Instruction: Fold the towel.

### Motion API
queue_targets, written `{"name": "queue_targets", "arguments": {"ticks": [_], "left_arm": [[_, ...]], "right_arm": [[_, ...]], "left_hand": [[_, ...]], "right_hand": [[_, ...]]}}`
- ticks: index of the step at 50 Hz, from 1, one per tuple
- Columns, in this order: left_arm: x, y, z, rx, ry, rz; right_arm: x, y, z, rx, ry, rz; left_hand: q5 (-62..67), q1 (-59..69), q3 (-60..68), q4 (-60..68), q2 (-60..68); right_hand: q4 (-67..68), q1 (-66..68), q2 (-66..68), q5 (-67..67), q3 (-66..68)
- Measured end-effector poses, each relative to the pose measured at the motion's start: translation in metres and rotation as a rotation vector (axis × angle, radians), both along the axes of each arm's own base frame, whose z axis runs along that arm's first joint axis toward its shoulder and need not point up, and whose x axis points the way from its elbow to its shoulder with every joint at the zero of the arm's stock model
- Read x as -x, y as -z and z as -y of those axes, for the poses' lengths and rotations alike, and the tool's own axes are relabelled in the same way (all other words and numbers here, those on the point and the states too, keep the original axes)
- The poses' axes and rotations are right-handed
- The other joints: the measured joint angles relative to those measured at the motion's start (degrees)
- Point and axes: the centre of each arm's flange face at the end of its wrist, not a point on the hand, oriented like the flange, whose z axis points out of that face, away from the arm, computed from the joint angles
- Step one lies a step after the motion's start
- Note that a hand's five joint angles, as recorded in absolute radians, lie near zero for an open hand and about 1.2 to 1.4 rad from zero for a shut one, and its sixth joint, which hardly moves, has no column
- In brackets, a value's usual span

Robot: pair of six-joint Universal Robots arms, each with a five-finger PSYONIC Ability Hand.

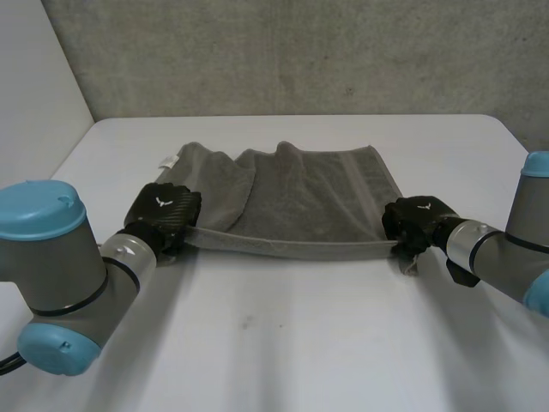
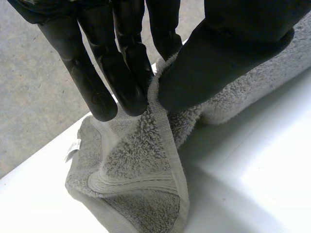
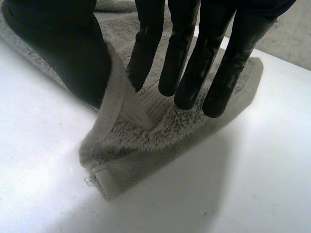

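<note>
A grey towel (image 1: 309, 193) lies spread across the far half of the white table (image 1: 283, 343), with its left part bunched and folded over. Its near edge is lifted and stretched taut between my two hands. My left hand (image 1: 163, 213) holds the near left corner. In the left wrist view the towel's hem (image 2: 155, 121) is pinched between the fingers (image 2: 121, 73) and the thumb (image 2: 218, 58). My right hand (image 1: 416, 221) is at the near right corner. In the right wrist view, the towel (image 3: 160, 136) rises in a ridge between the thumb (image 3: 63, 48) and the straight fingers (image 3: 194, 58), and the corner hangs below.
A small white label (image 1: 170, 160) sticks out at the towel's far left corner. A grey concrete wall (image 1: 300, 51) runs behind the table's far edge. Bare white tabletop lies between the towel and the near edge.
</note>
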Motion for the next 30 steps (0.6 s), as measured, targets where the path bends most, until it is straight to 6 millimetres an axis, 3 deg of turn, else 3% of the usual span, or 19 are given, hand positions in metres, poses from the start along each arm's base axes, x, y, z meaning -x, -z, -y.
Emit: {"name": "queue_targets", "arguments": {"ticks": [5, 8, 9, 15, 30], "left_arm": [[0.0, 0.005, 0.002, -0.018, -0.007, -0.017], [0.0, 0.01, 0.004, -0.037, -0.011, -0.029], [0.001, 0.013, 0.005, -0.051, -0.015, -0.038], [0.002, 0.027, 0.008, -0.11, -0.031, -0.084], [0.008, 0.041, 0.021, -0.137, -0.044, -0.107]], "right_arm": [[0.003, -0.002, 0.002, 0.006, 0.013, 0.003], [0.005, -0.009, 0.002, 0.026, 0.017, 0.005], [0.006, -0.015, 0.002, 0.042, 0.019, 0.007], [0.008, -0.035, -0.004, 0.096, 0.013, 0.01], [0.009, -0.058, -0.011, 0.154, 0.009, 0.016]], "left_hand": [[0.0, 0.0, 0.0, 0.0, 0.0], [-3.1, -1.2, -3.4, -3.5, -3.6], [-9.8, -9.5, -10.7, -10.0, -10.9], [-23.0, -21.4, -23.2, -23.3, -23.4], [-26.3, -24.2, -26.4, -26.5, -26.5]], "right_hand": [[17.3, 9.4, 16.1, 10.6, 17.2], [17.7, 9.4, 16.1, 10.6, 17.4], [17.7, 9.4, 16.1, 10.6, 17.4], [17.7, 9.4, 16.1, 10.6, 17.4], [17.7, 9.4, 16.1, 11.0, 17.4]]}}
